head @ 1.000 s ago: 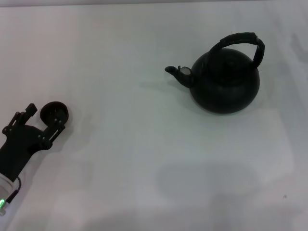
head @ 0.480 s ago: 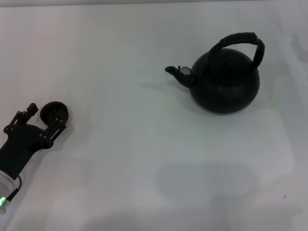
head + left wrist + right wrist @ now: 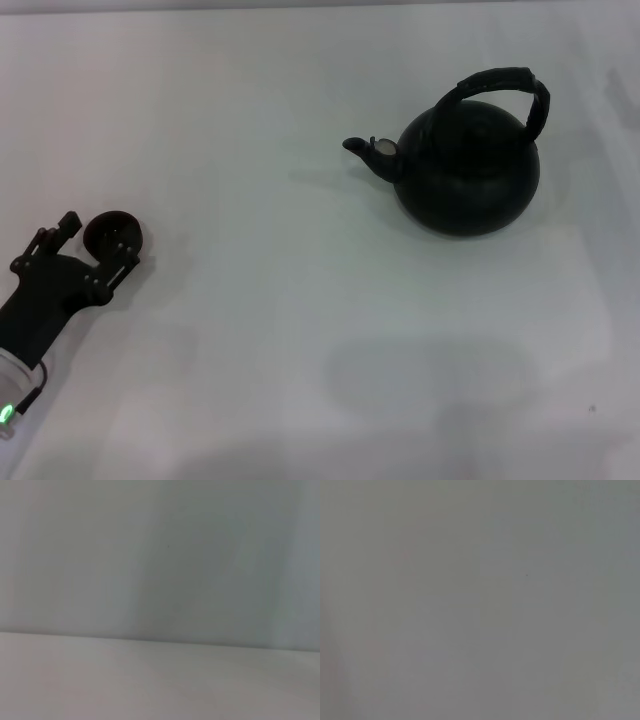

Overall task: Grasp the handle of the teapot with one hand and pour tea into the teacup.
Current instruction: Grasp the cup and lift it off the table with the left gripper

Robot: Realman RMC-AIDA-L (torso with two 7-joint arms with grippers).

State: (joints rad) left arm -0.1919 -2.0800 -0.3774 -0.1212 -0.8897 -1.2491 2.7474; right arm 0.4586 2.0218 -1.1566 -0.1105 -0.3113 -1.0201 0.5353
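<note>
White tabletop — a plain, matte surface filling the head view, with a soft grey shadow patch lying on its near part. Along the far edge runs a thin darker strip — indistinct.

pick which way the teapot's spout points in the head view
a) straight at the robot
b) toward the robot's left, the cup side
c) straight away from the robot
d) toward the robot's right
b: the spout sticks out of the teapot toward the robot's left, the side where the cup sits by the left gripper.
</note>
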